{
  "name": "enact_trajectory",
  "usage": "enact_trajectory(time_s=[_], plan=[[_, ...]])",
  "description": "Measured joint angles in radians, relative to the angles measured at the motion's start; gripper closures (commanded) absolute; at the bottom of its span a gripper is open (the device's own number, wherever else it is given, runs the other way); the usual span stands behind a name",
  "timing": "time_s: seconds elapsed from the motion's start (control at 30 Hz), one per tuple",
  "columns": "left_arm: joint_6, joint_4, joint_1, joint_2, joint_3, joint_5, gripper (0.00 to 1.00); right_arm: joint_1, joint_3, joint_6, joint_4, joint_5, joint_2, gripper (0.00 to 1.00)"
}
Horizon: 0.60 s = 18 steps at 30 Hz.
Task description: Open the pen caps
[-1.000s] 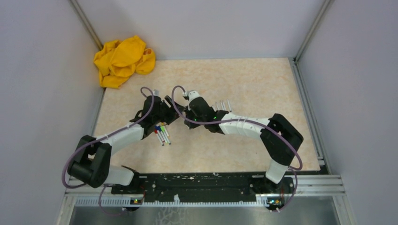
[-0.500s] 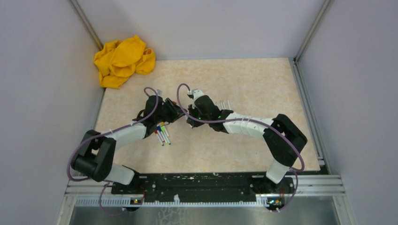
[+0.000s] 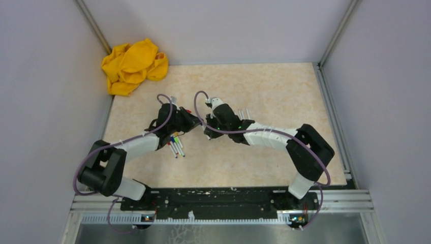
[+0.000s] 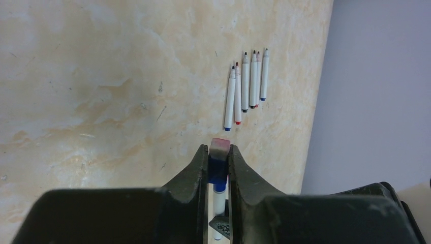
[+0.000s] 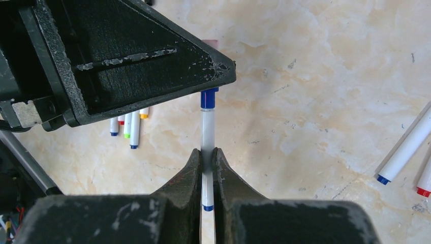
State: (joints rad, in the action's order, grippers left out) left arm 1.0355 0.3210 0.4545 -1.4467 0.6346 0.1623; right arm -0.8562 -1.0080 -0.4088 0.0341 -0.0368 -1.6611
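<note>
Over the table's middle my two grippers meet tip to tip. My right gripper (image 5: 207, 151) is shut on the white barrel (image 5: 207, 127) of a marker. The marker's blue pen cap (image 5: 208, 98) points away and runs in under the left gripper's black finger (image 5: 152, 56). In the left wrist view my left gripper (image 4: 219, 148) is shut on that blue cap (image 4: 217, 172), whose pinkish end shows at the fingertips. In the top view the grippers meet at the held marker (image 3: 199, 122). More markers with coloured caps (image 3: 175, 145) lie under the left arm.
A row of several uncapped markers (image 4: 246, 89) lies on the table behind the right gripper, markers (image 3: 243, 114) in the top view. A crumpled yellow cloth (image 3: 133, 66) sits in the far left corner. Grey walls close in the table (image 3: 284, 91) on three sides.
My left gripper has moved in toward the right gripper and closed from wide open onto the blue cap. The right gripper stayed shut on the barrel and shifted slightly right.
</note>
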Motion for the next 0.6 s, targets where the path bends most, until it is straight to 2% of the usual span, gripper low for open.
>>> enact_trajectory(time_s=[0.17,0.37,0.53,0.57,0.6], plan=[[0.0,0.021,0.0,0.0,0.0,0.006,1.0,0.002,0.0,0.0,0.003,0.007,0.007,0.84],[0.004,0.039,0.002,0.0,-0.001,0.034,1.0,0.002,-0.002,0.007,0.006,0.013,0.007,0.81],[0.011,0.047,0.004,0.0,-0.001,0.053,1.0,0.002,-0.029,0.015,0.011,0.02,-0.009,0.82],[0.011,0.05,0.004,0.0,-0.001,0.053,1.0,0.002,-0.034,0.016,0.01,0.021,-0.012,0.86],[0.011,0.051,0.004,0.0,-0.001,0.053,1.0,0.003,-0.037,0.017,0.011,0.023,-0.017,0.98]])
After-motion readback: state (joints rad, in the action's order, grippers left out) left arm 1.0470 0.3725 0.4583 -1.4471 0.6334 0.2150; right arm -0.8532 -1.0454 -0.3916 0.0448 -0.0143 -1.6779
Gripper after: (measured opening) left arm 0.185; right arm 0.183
